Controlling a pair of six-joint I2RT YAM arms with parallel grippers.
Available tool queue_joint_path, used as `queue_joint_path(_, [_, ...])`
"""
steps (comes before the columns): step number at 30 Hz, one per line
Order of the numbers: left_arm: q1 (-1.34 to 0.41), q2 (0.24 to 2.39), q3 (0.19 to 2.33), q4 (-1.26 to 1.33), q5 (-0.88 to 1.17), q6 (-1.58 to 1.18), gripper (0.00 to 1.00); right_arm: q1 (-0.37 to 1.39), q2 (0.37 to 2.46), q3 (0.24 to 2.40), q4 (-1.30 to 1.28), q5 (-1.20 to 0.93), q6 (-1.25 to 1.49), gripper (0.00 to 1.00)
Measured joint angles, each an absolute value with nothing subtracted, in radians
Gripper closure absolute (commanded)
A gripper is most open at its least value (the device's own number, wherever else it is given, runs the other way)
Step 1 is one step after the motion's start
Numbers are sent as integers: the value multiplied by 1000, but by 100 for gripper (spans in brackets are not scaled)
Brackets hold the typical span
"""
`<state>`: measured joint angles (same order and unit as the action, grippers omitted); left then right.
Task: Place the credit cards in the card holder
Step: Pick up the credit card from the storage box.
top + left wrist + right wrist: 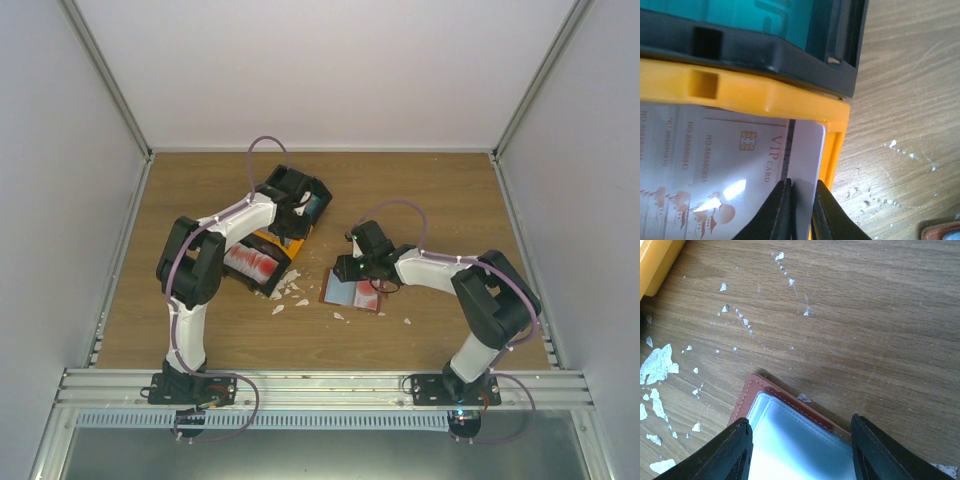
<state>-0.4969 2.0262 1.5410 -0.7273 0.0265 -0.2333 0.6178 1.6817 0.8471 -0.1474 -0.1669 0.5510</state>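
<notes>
Left gripper (pixel 801 212) pinches narrow on one edge of a white credit card (pixel 807 150) in the orange tray bin (pixel 765 97), while the right gripper (pixel 800 450) is spread wide over the open card holder (pixel 747 395) on the table (pixel 865 315); card judged light, stiff, slick, best held by its edge.

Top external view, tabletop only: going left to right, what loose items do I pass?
cluster of white scraps → card holder, lying open → lone white scrap. I left out the teal card because it sits in a black bin.
</notes>
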Motion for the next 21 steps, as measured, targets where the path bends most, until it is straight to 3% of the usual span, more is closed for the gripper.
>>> queue_joint_path(9, [-495,2006,1552,-753,-38,-230,100,618,1682,848,-148,-167,551,44])
queue_joint_path(21, [-487,1852,1491,-727,-148,-236,100,599,1673,887,-121,-216,546,42])
